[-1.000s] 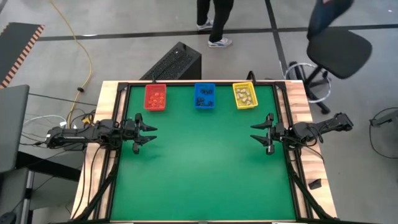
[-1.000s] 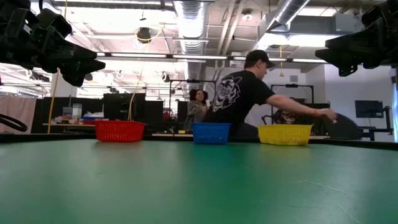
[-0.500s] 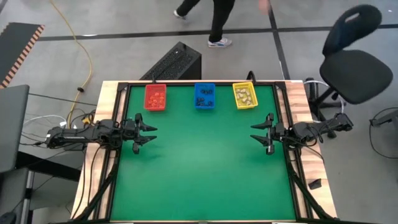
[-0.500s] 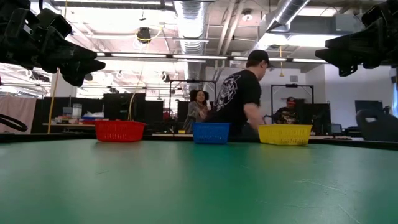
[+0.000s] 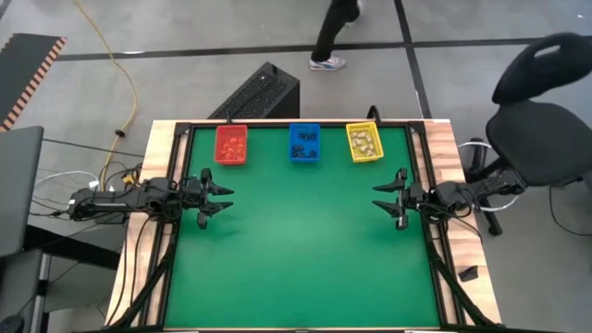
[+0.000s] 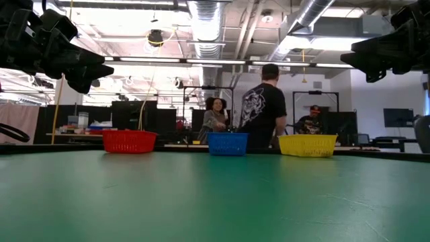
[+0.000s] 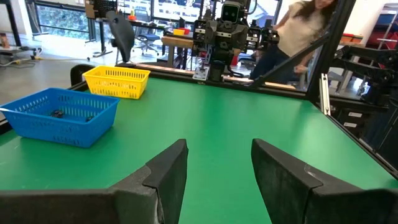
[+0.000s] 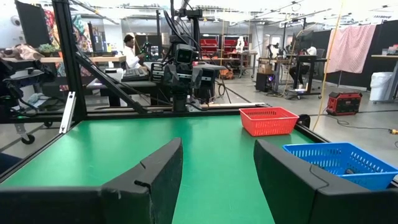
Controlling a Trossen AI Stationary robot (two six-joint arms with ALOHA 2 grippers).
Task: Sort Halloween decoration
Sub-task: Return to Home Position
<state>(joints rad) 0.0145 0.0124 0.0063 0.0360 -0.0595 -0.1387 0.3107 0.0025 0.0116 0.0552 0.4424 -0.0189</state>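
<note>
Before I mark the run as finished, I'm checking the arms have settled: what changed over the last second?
Only beyond the table: the person stopped reaching sideways and stands back to the camera, and the office chair rolled along its right side. The left pincer and right pincer stayed open and still; red bin, blue bin, yellow bin unmoved.

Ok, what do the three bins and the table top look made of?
The red bin, blue bin and yellow bin look like moulded plastic: thin lattice walls, uniform bright colour. The table top looks like a matte green mat or felt, showing only soft sheen; which, I cannot tell.
</note>
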